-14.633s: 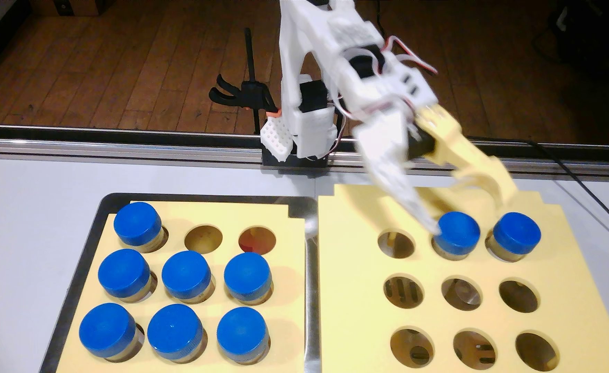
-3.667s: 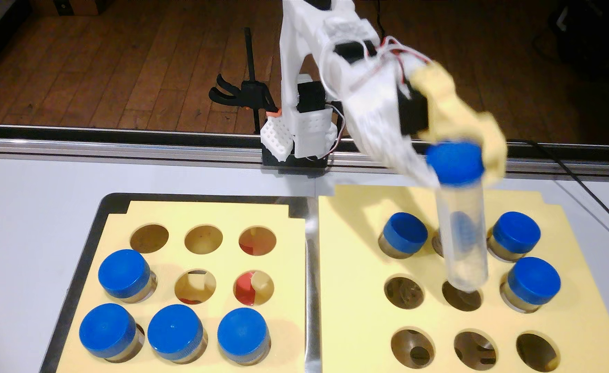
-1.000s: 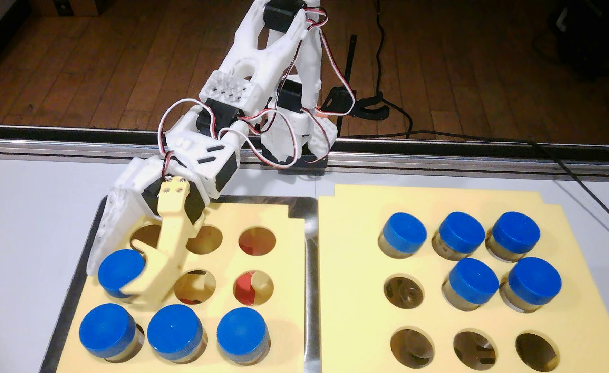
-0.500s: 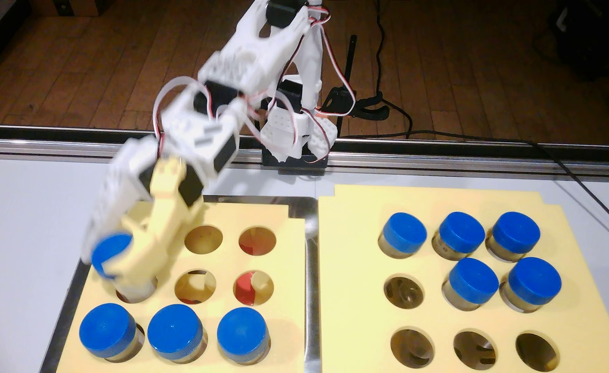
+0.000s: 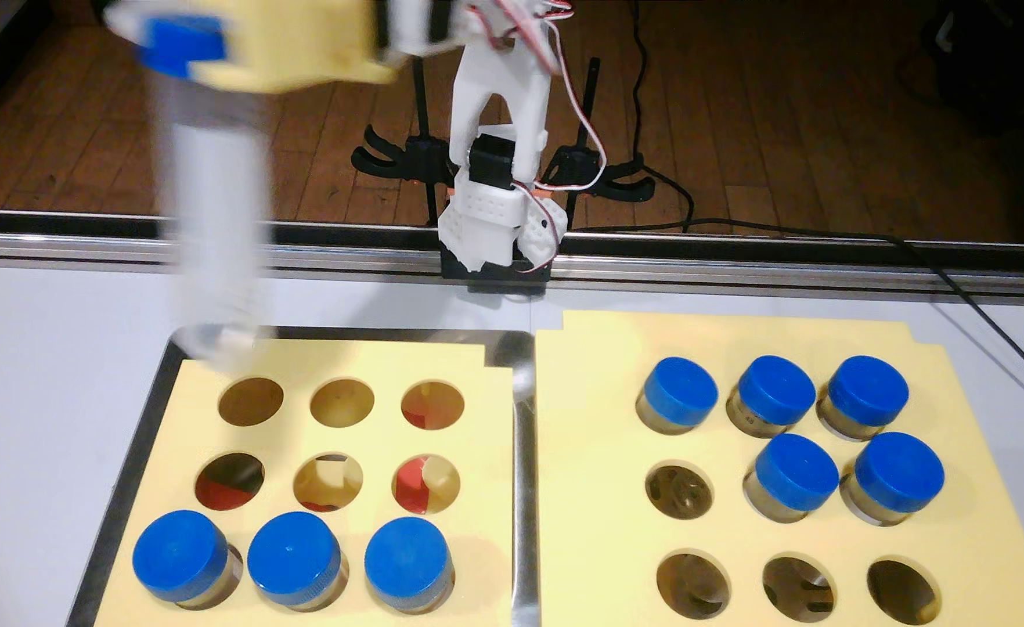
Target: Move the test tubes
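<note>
Tool (image 5: 187,42) grips a blurred test tube (image 5: 214,229) by its blue cap, clear above the left rack (image 5: 485,434).

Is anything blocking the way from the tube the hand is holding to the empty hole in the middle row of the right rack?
Nothing visible does. The hand holds the tube high above the left rack. The empty hole is open, with the capped tube beside it, not over it.
</note>
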